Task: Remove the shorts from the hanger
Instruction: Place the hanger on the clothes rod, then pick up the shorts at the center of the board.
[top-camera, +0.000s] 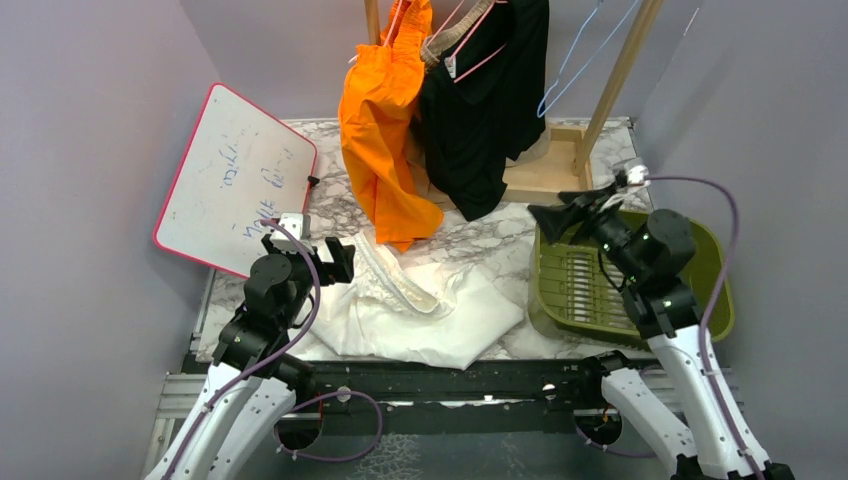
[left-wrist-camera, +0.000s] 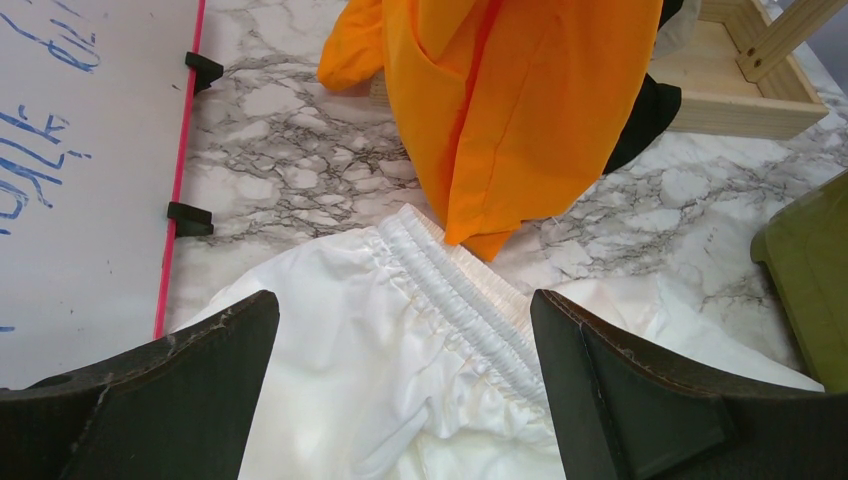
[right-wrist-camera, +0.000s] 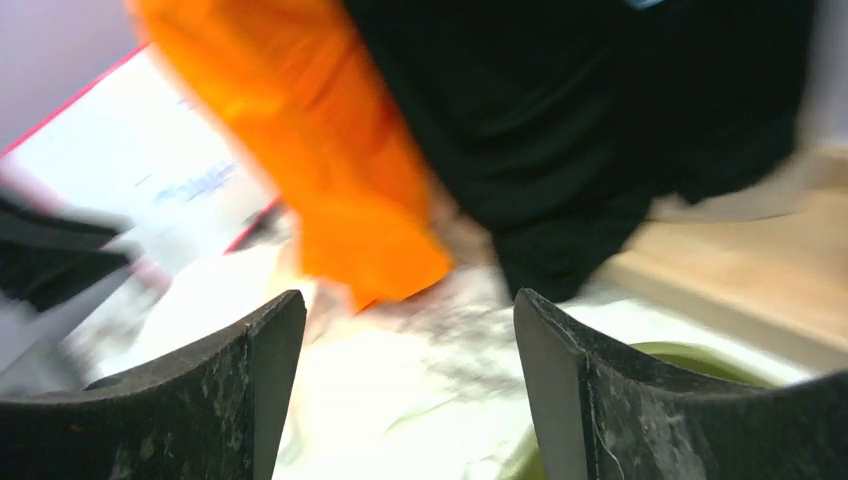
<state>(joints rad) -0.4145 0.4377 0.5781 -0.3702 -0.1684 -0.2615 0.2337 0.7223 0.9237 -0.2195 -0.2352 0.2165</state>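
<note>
Hovering my left gripper (left-wrist-camera: 402, 310) apart over white shorts (top-camera: 420, 305) lying freed on table (top-camera: 490, 240); right gripper (right-wrist-camera: 408, 300) apart, on the move, orange shorts (top-camera: 385, 130) still hanging

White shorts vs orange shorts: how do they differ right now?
The white shorts lie spread flat on the marble table. The orange shorts hang upright from above, and only their lower end reaches the table. The white shorts show their gathered waistband face-up, while the orange shorts show mostly one long leg. Shared: both are soft, creased fabric.
</note>
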